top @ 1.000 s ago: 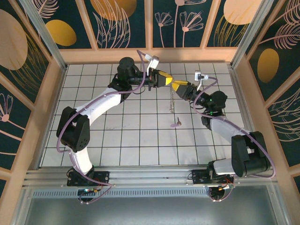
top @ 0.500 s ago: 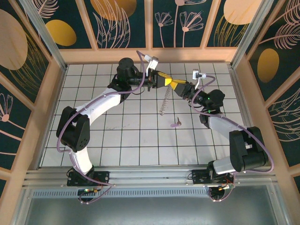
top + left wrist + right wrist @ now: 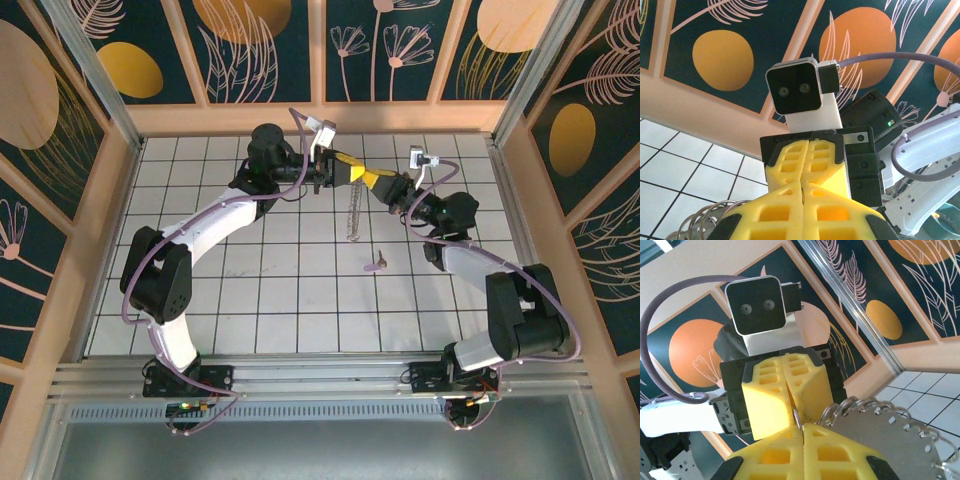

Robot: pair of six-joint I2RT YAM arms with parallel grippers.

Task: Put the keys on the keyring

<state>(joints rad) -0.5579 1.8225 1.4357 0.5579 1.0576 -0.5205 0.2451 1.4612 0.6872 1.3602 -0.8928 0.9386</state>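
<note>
- Top view: left claw (image 3: 354, 172) is clamped shut on the keyring (image 3: 351, 215), which dangles over the counter (image 3: 280, 290).
- right claw (image 3: 372, 181) is shut too, tip to tip with the left; can't tell if it's pinching the ring.
- key (image 3: 375, 265) lies on the counter, near the ring's lower end.

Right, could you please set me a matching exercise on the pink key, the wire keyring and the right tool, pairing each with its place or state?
1. tiny mauve-pink metal key
2. pale beige-grey coiled-wire keyring
3. yellow-padded right tool

A. shut, tip to tip with the yellow-padded left tool
B. dangling below where the tools meet
C. lying on the white tiled table, untouched

Pairs: 1-C, 2-B, 3-A.
</note>
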